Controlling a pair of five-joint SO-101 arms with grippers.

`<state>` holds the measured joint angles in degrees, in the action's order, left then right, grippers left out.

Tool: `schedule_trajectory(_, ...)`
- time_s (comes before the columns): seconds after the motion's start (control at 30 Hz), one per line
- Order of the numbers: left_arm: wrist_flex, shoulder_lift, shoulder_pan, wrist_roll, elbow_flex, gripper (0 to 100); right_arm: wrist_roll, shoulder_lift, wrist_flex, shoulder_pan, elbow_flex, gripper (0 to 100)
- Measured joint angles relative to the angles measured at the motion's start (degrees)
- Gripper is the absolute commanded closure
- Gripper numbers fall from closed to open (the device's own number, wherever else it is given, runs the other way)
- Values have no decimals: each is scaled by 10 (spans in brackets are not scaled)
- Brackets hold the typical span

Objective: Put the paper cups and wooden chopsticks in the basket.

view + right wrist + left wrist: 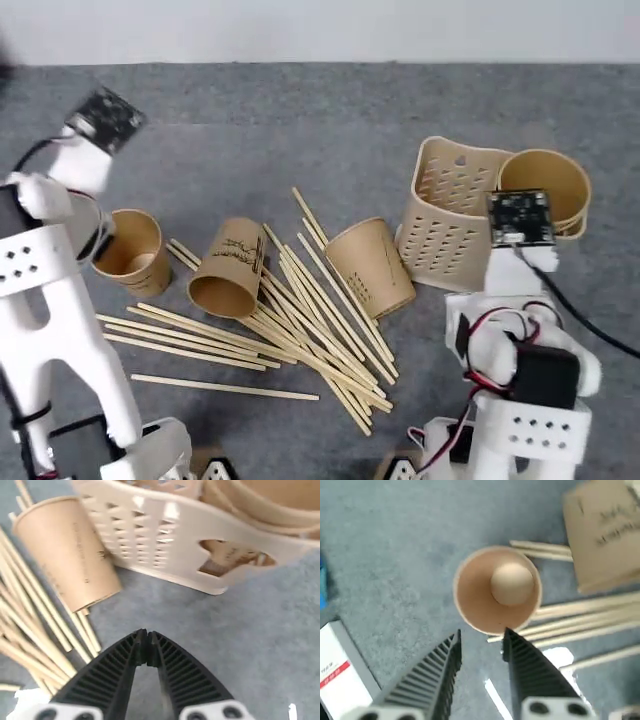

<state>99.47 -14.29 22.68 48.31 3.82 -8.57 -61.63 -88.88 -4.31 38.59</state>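
My left gripper (482,635) is open a little way and holds nothing. It hangs just beside a cup (497,590) that stands up at the left of the grey mat (300,120). One finger (520,655) is right at the cup's rim, and the other finger sits off to the side of it. A white box (340,670) lies near this gripper.

My right gripper (146,634) is shut tight with nothing in it. It hangs over bare mat, near the basket (455,215).

The basket is at the right of the mat. Its wall has lots of small holes and one handle hole. Big cups (545,185) are stacked together and touch the basket's right side. I cannot tell if they are inside it.

A second cup (370,265) lies on its side just beside the basket, on the left. A third cup (230,268) lies on its side in the middle of the mat, with its open end facing my arms.

The chopsticks (300,320) are spread in a messy pile on the mat between the standing cup and the basket. Some of them run under the two lying cups. One stick (225,387) lies alone, close to my arms.
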Motion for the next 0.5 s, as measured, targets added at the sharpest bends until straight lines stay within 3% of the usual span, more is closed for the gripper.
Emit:
schedule_trajectory(0.3,0,0,0,118,-94,819,0,0,-26,69,0,991)
schedule_trajectory(0.5,-40,0,0,154,-178,819,0,0,-26,147,0,990)
